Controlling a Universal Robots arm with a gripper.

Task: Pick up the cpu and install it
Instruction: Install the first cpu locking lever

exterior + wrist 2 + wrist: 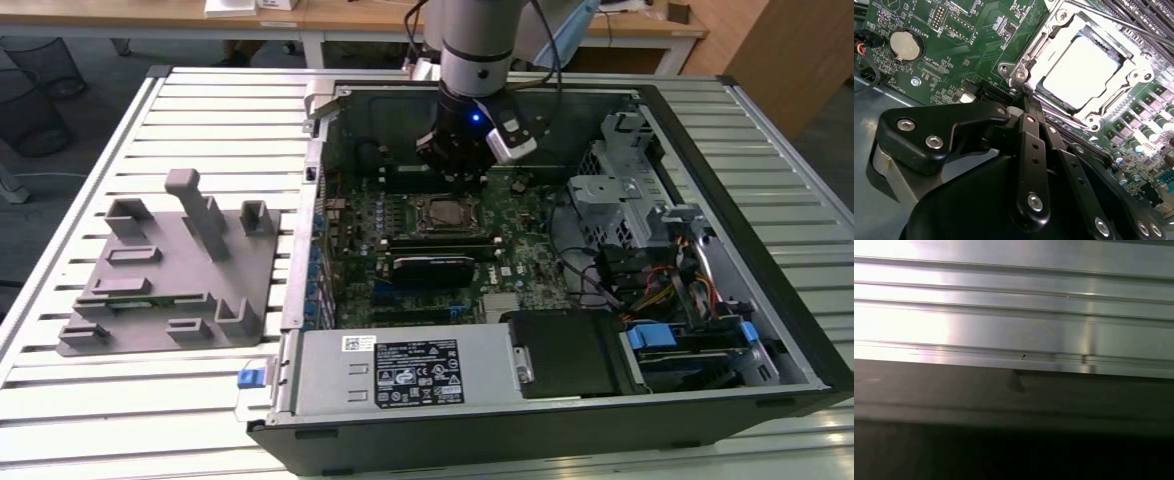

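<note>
In the second wrist view, black bolted linkages of the claw [1026, 102] close to a narrow tip just beside the metal-framed socket [1026, 57], where the shiny square cpu [1081, 70] lies seated. The exterior view adds the green motherboard [527, 245], open computer case [747, 180], and ribbed aluminium surface [200, 110].

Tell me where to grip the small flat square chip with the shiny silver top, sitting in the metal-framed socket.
Take the cpu by two opposite edges, coming straight down from above. It lies flat, face up, and the metal-framed socket surrounds it, so a sideways approach looks blocked. The frame probably leaves little edge to pinch.
</note>
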